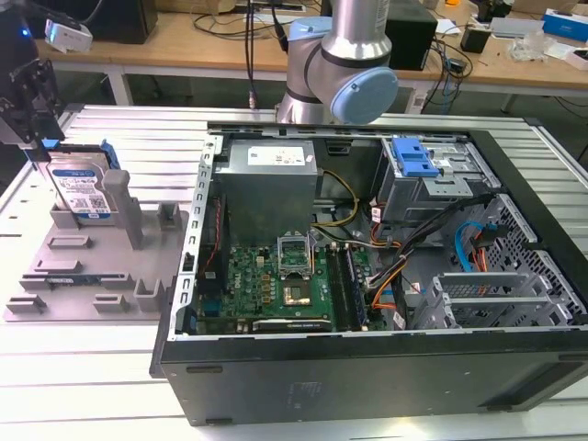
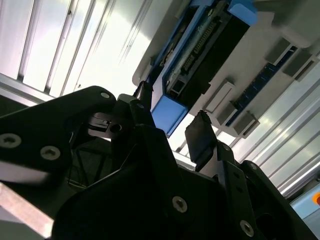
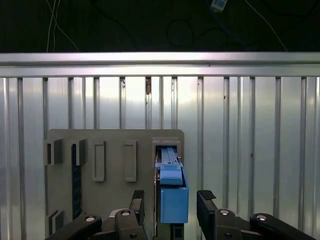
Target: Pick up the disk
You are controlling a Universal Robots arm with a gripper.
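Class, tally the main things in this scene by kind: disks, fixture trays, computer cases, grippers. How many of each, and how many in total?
disk: 1
fixture tray: 1
computer case: 1
gripper: 1
Total: 4

Disk (image 1: 66, 170): at 9 o'clock of the case (image 1: 349, 386); lower part hidden behind tray (image 1: 101, 285) posts.
Label (image 1: 87, 197): print too small to tell.
Gripper (image 1: 39, 152): body cut off by the exterior view's left edge.
Case: 3 o'clock side cut off by the exterior view's edge.
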